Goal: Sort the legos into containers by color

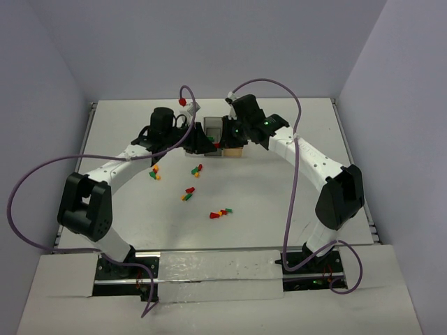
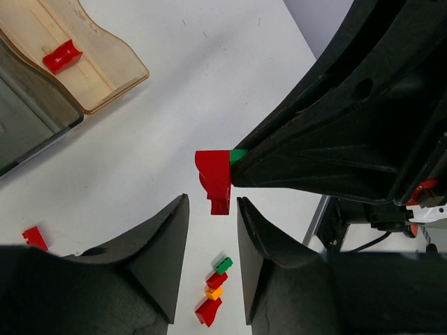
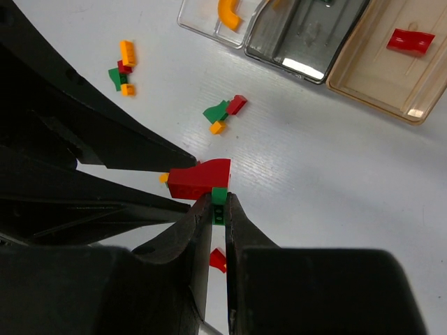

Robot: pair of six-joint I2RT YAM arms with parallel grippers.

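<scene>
White surface [image 3: 328, 174] carries loose legos [image 3: 218, 112] near the containers [image 3: 307, 35]. The right tool [image 3: 218, 204] is clamped on a green brick [image 3: 219, 195] joined to a red brick [image 3: 199, 178]; the left tool [image 2: 212, 201] stands spread, its fingers [image 2: 167, 251] either side of that red brick with gaps showing.

I work on a flat matte white tabletop [image 1: 258, 230] boxed in by plain pale lavender walls [image 1: 209, 42], with a thin silvery metal rail [image 1: 86, 125] running down its left edge and a crinkled strip of shiny clear plastic sheeting [image 1: 209, 269] lying across my near edge.
</scene>
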